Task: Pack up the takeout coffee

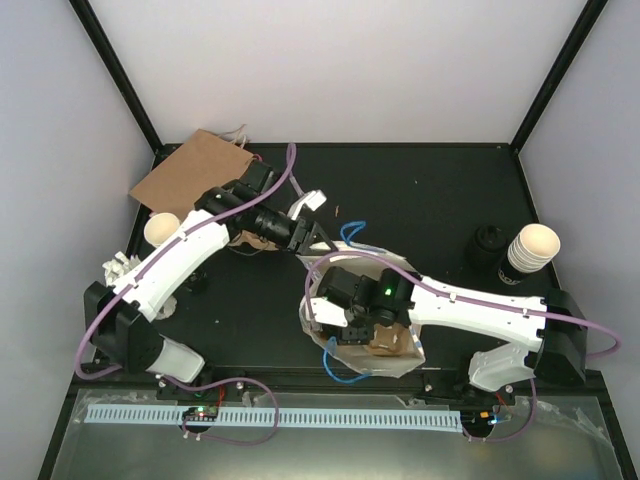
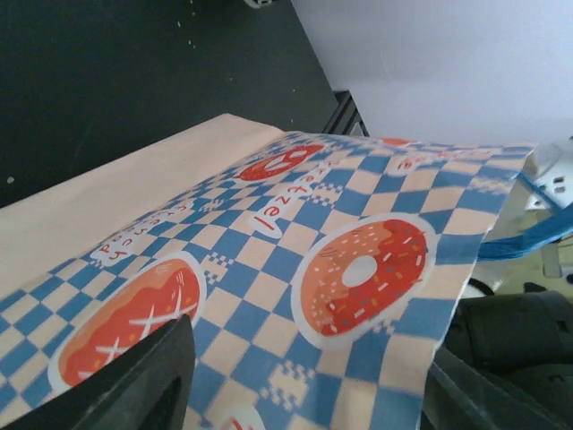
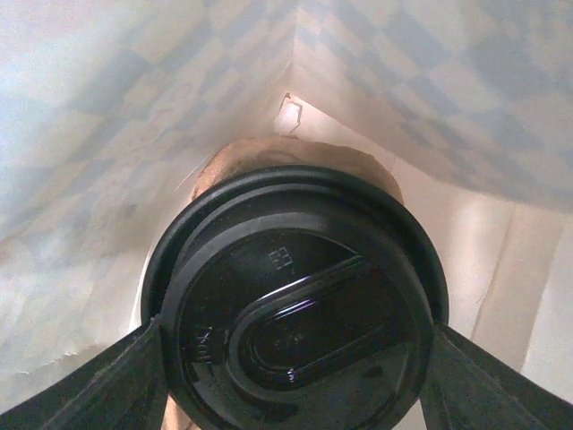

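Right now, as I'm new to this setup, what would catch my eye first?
A black-lidded coffee cup, held by the right claw inside the paper bag, fills the right wrist view. The bag's blue checks and orange doughnuts fill the left wrist view. Stacked paper cups stand at the table's right edge.

room | bag [image 3: 107, 134] walls close round lidded cup [image 3: 295, 305] — little gap beside right claw [image 3: 295, 381]

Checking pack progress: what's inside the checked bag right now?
A cup with a black lid, gripped by the right gripper, bag walls all round. Brown cardboard shows behind it. The lid hides the cup's body and the bag's bottom.
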{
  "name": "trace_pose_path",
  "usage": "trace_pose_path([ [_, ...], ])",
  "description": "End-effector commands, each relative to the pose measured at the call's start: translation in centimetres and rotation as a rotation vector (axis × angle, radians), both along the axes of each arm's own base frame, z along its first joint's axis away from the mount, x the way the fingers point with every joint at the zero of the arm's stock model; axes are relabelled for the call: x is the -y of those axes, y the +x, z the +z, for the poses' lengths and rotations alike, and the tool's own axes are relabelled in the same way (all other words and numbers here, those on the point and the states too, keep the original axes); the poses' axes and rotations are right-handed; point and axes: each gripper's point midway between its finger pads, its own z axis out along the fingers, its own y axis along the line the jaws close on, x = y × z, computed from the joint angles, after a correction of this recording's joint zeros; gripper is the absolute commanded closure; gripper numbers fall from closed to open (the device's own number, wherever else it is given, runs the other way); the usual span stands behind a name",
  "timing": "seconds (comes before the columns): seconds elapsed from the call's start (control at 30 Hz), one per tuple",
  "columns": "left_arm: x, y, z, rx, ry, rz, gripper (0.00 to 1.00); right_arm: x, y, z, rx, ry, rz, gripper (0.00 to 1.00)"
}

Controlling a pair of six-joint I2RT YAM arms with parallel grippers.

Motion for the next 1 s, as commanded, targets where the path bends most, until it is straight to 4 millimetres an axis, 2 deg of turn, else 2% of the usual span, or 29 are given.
trace_pose_path([
  [0.0, 0.0, 0.9, 5.0, 0.163, -0.131, 0.013, 0.28, 0.1, -0.3, -0.5, -0.07, -0.002, 0.002, 0.41],
  [0.07, -0.6, 0.9, 6.6, 0.231, -0.163, 0.031, 0.15, 0.4, 0.0, -0.5, -0.071, 0.003, -0.013, 0.41],
  [0.17, -1.8, 0.8, 8.3, 0.324, -0.183, 0.073, 0.08, 0.8, 0.8, -0.5, -0.055, 0.01, -0.04, 0.41],
  [0.23, -2.8, 0.3, 8.7, 0.368, -0.186, 0.101, 0.07, 0.9, 1.4, -0.4, -0.043, 0.02, -0.059, 0.41],
  [0.37, -4.2, -1.2, 7.8, 0.411, -0.159, 0.122, 0.07, 1.1, 2.2, -0.4, -0.013, 0.017, -0.082, 0.41],
  [0.5, -6.2, -3.4, 7.1, 0.482, -0.105, 0.144, 0.09, 1.3, 2.3, -0.5, 0.0, 0.014, -0.088, 0.41],
  [0.6, -7.6, -5.7, 7.7, 0.549, -0.116, 0.168, 0.09, 1.3, 2.3, -0.5, -0.007, 0.022, -0.089, 0.41],
  [0.67, -7.9, -7.0, 8.0, 0.594, -0.14, 0.169, 0.11, 1.3, 2.4, -0.6, -0.013, 0.023, -0.092, 0.41],
  [0.77, -8.3, -8.0, 6.8, 0.679, -0.148, 0.165, 0.14, 1.1, 2.3, -0.6, -0.026, 0.027, -0.091, 0.41],
  [0.97, -7.3, -9.9, 4.4, 0.86, -0.197, 0.074, 0.22, 1.1, 2.3, -0.5, -0.035, 0.025, -0.093, 0.41],
])
